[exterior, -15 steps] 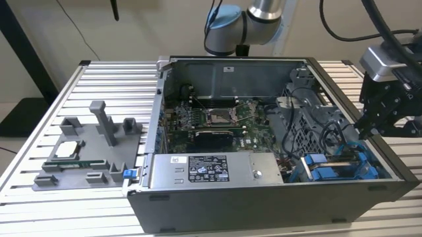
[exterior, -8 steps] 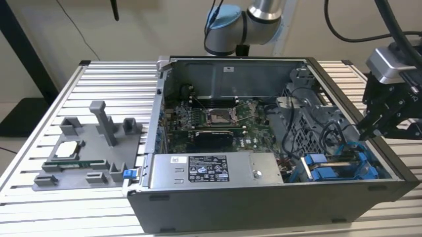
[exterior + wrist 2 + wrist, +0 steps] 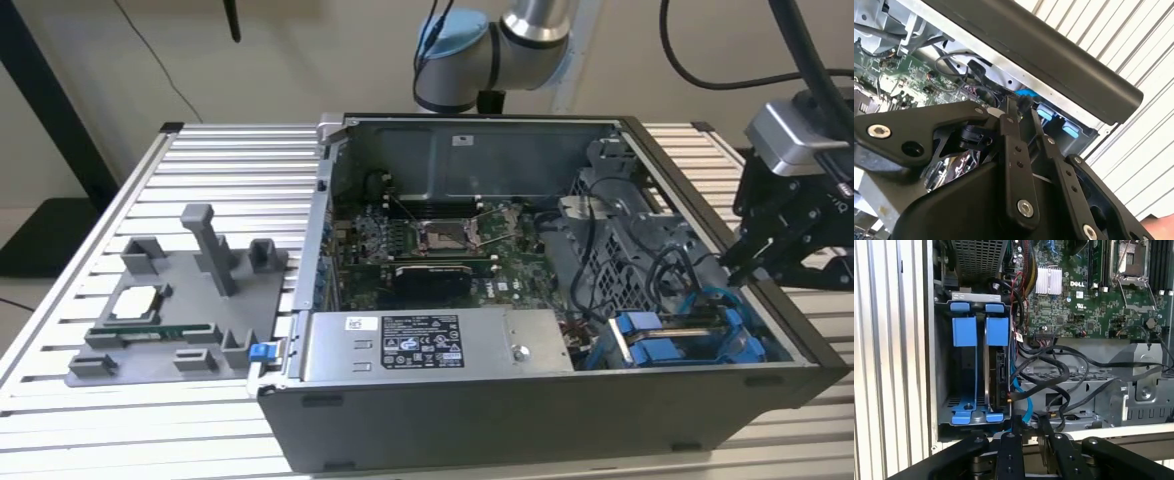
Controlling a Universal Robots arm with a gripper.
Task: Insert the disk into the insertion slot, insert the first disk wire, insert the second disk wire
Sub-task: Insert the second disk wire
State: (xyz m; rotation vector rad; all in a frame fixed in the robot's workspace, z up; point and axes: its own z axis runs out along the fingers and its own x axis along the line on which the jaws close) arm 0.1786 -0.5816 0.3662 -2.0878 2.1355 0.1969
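**Disk seated in its bay**

A flat grey disk point(image 3: 1000, 371) in a blue plastic carrier is seen edge-on inside the blue-railed grey metal insertion slot point(image 3: 944, 380), at the exterior view's lower right. The black gripper point(image 3: 734, 270) is held near it; its state cannot be told.

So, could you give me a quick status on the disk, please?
Gripper hovers by the slot. Disk looks seated in it. Loose black cables and a blue cable lie alongside.
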